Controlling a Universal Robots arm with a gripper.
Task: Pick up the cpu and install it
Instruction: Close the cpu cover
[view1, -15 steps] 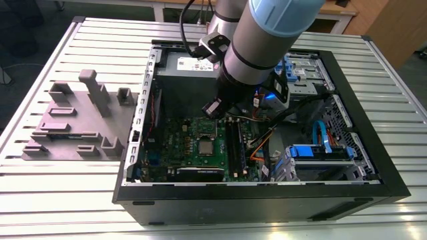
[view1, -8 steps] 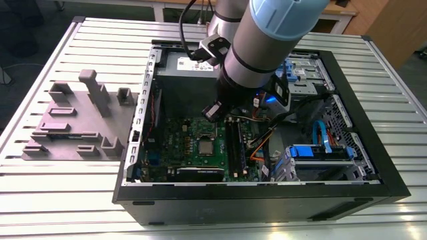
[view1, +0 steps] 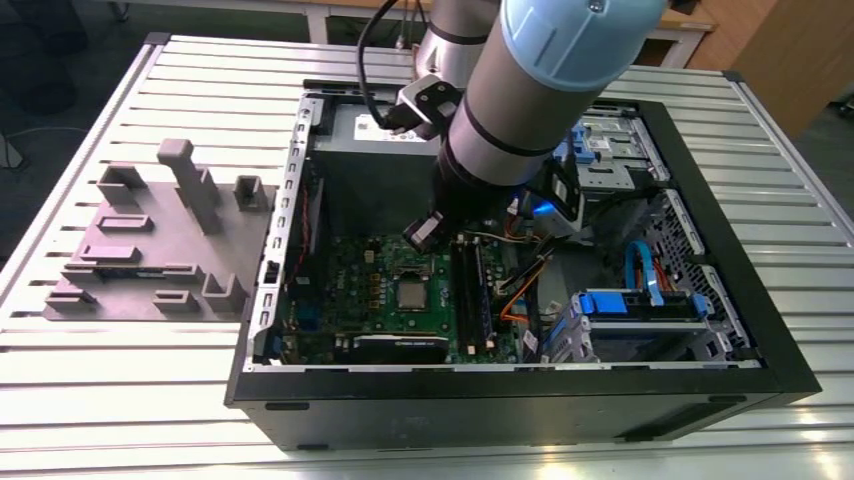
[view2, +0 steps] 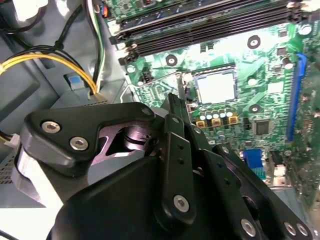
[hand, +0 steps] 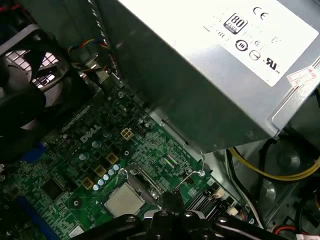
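The cpu (view1: 414, 292) is a small silver-grey square lying flat in the socket in the middle of the green motherboard (view1: 354, 300), inside the open computer case. It also appears in both wrist views, as the cpu (view2: 216, 86) and the cpu (hand: 123, 200). My gripper (view1: 424, 232) hangs from the arm just above the board, a little behind the socket toward the power supply. Its black body (view2: 165, 165) is in front of the far part of the board. The gripper's tip (hand: 170, 202) sits beside the socket's metal lever, apart from the cpu.
A large grey power supply box (hand: 215, 65) with a white label stands close behind the gripper. Memory slots (view2: 210, 30) run beside the socket. Yellow cables (view2: 55, 60), a fan (hand: 30, 75) and blue drive bays (view1: 641, 305) crowd the case. A grey plastic fixture (view1: 160, 240) stands on the table at the exterior view's left.
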